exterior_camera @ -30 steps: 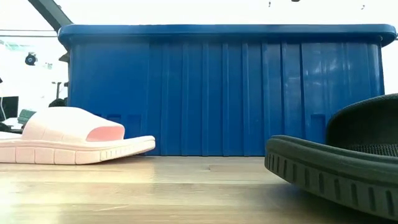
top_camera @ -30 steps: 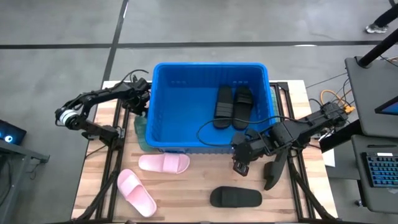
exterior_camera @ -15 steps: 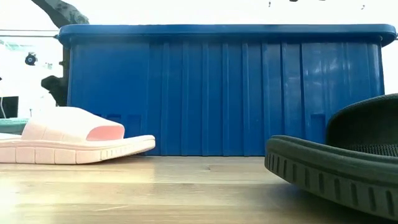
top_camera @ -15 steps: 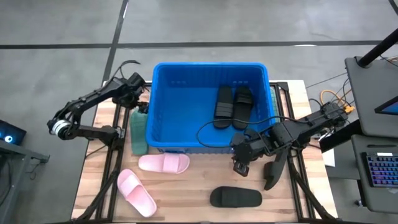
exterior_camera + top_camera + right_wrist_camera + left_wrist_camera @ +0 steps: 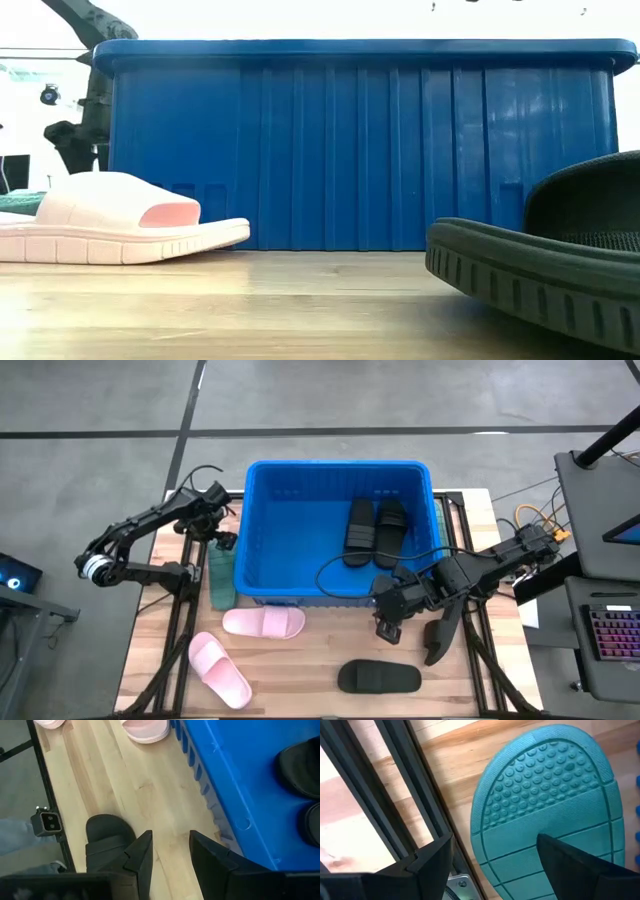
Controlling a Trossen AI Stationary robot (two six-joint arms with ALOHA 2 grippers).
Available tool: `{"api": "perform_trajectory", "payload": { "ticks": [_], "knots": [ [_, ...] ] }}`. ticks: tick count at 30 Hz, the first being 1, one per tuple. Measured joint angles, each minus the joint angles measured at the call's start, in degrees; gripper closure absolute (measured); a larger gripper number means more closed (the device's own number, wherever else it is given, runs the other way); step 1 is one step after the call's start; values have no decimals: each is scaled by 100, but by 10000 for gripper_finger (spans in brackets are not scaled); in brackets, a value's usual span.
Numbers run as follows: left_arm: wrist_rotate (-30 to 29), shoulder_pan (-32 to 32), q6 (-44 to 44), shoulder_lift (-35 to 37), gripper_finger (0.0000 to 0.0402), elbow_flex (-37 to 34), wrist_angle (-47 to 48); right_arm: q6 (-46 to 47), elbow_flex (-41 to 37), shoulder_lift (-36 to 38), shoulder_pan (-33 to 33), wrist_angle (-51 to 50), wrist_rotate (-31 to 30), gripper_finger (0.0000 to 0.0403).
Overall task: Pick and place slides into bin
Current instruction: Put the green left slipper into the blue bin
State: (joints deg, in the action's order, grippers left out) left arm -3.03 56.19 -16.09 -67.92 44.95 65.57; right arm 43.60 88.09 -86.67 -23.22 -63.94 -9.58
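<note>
The blue bin [image 5: 338, 530] stands on the far half of the wooden table [image 5: 310, 660], and two black slides [image 5: 375, 532] lie side by side inside it, toward its right side. A green slide [image 5: 221, 575] lies sole-up on the table just beside the bin's left wall; the left wrist view shows its studded sole [image 5: 550, 815] at close range. Two pink slides rest on the near left part of the table: one [image 5: 263, 622] just in front of the bin's near wall, the other [image 5: 219, 671] nearer the table's front left corner. A third black slide [image 5: 379, 678] lies on the near part of the table, right of centre, well apart from the bin. The left gripper [image 5: 216, 528] is above the far end of the green slide, at the bin's left wall; its fingers stand wide apart and hold nothing. The right gripper [image 5: 385, 628] hangs just in front of the bin's near wall, between the bin and the lone black slide, fingers partly parted and empty. In the low view the bin's ribbed wall [image 5: 350, 150] fills the background behind a pink slide [image 5: 115, 230].
</note>
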Motion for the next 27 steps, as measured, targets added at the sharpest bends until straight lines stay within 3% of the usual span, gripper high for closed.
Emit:
{"api": "perform_trajectory", "payload": {
  "ticks": [7,14,27],
  "knots": [
    [413,399,327,-261,133,-61,-198,-10,0,0,0,8,81,284],
    [1347,613,311,-795,133,-486,-816,21,-2,0,0,28,98,284],
    [1961,618,195,-1450,133,-926,-1573,96,-2,0,2,42,107,284]
  ]
}}
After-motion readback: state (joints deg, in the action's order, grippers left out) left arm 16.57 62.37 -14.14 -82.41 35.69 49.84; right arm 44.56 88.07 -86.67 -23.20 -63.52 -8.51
